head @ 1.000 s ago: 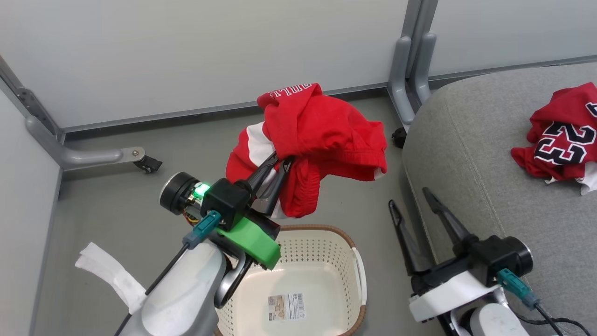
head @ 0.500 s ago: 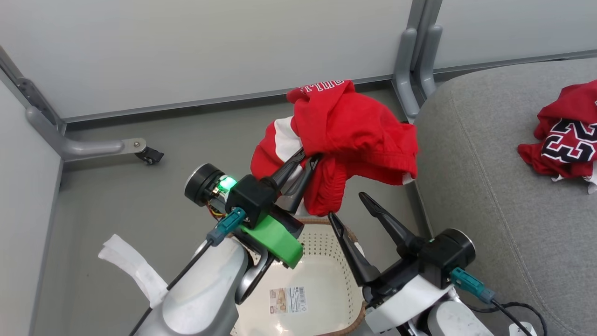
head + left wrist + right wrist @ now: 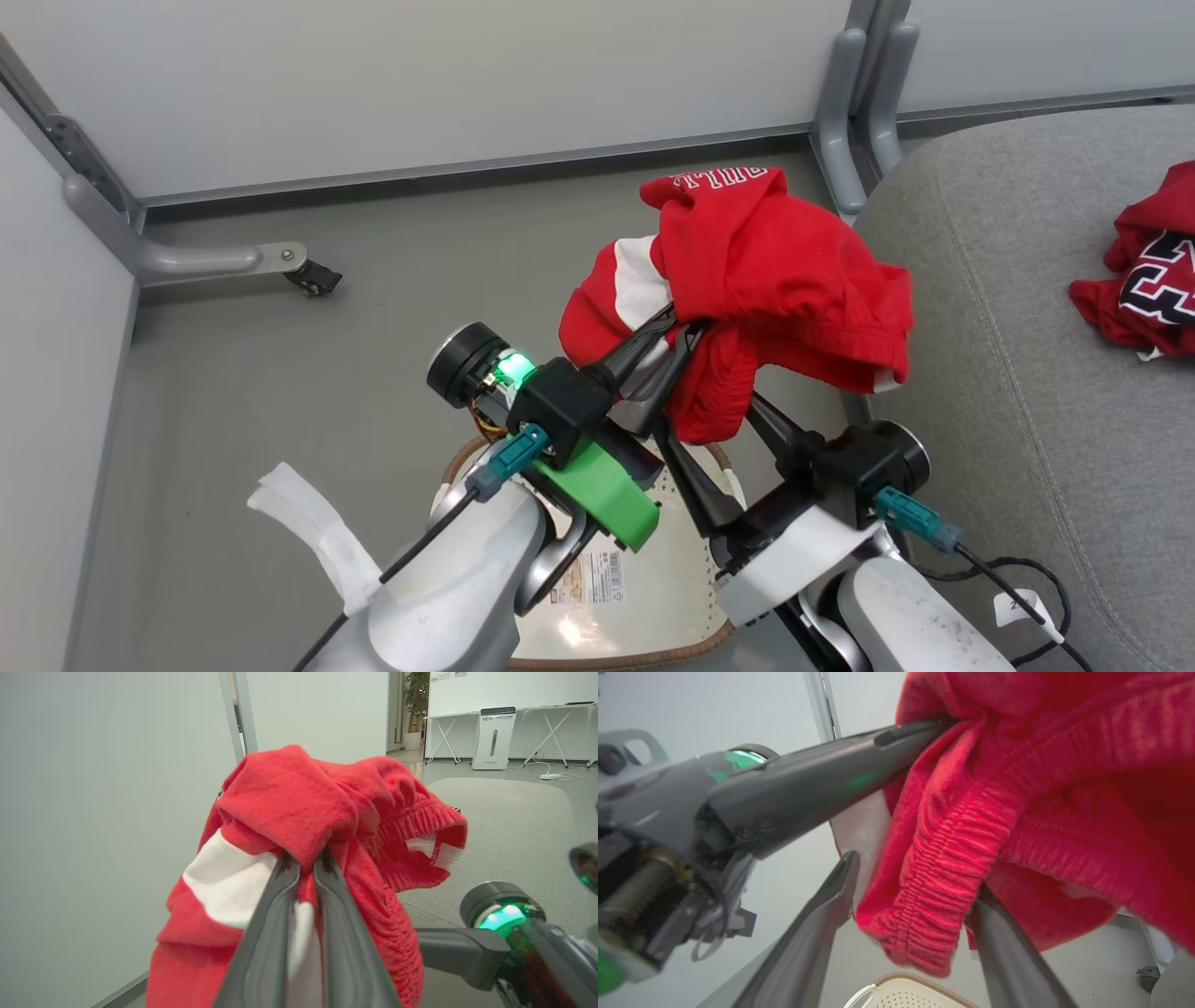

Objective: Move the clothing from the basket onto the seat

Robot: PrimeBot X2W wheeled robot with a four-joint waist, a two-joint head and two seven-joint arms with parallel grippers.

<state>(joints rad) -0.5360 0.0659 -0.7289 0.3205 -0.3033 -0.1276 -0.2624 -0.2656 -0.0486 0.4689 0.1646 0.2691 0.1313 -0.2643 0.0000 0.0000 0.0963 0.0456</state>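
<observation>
Rightward, past both pairs of fingers: the seat (image 3: 1008,392), a broad grey cushion with rounded edge and stitched seam. Hanging from the left gripper (image 3: 684,324), up off floor and seat alike: the red piece (image 3: 775,271), bunched over the fingertips, white stripe on the side left of the fingers, white lettering upside down on the fold farthest beyond the tips, gathered waistband drooping back below them toward the wrist. Left fingers narrowed almost to touching, pinching a fold of that red cloth at the tips. Below and behind both grippers, down by the wrists: the basket (image 3: 644,653), cream, perforated, brown-rimmed, largely hidden by the two forearms, bare bottom showing between them. Far to the right of the right fingers, lying on the seat: the jersey (image 3: 1153,280), crumpled, black-and-white number cut by the frame edge, well apart from the red piece. Just right of the left fingers and lower: the right gripper (image 3: 709,415), fingers spread wide, pointing up under the red piece, holding nothing. Seen from the right wrist, waistband hem dangling down between those two spread fingers; touching them or not, impossible to tell. On the basket bottom, below the base of the left fingers: a small printed label (image 3: 597,581). Smallest, behind the left fingers on the wrist: a green light (image 3: 511,369).
</observation>
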